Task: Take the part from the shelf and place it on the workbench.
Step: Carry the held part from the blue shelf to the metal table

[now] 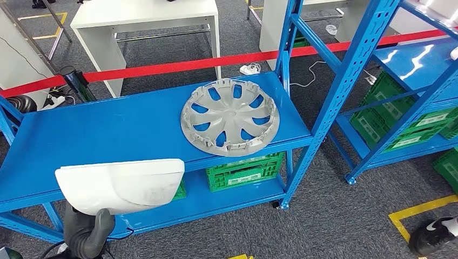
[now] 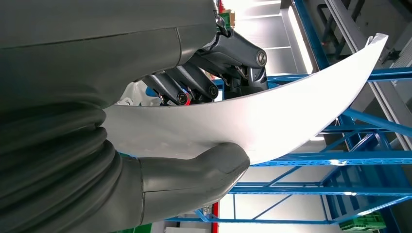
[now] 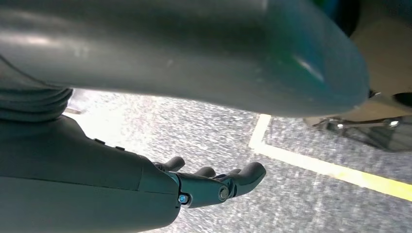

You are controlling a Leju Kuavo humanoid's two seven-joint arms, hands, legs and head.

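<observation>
Left hand [image 2: 194,145] grips white part [image 1: 121,183] past shelf [image 1: 108,129] front edge.

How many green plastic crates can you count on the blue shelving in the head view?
At least 4: one under the hubcap, a sliver behind the white part, and a stack plus one at right; others may be hidden.

Premises appear to be an industrial workshop or test area: blue steel shelving [image 1: 135,129], green plastic crates [image 1: 246,171], red barrier tape [image 1: 178,66], yellow floor markings [image 1: 418,212].
</observation>
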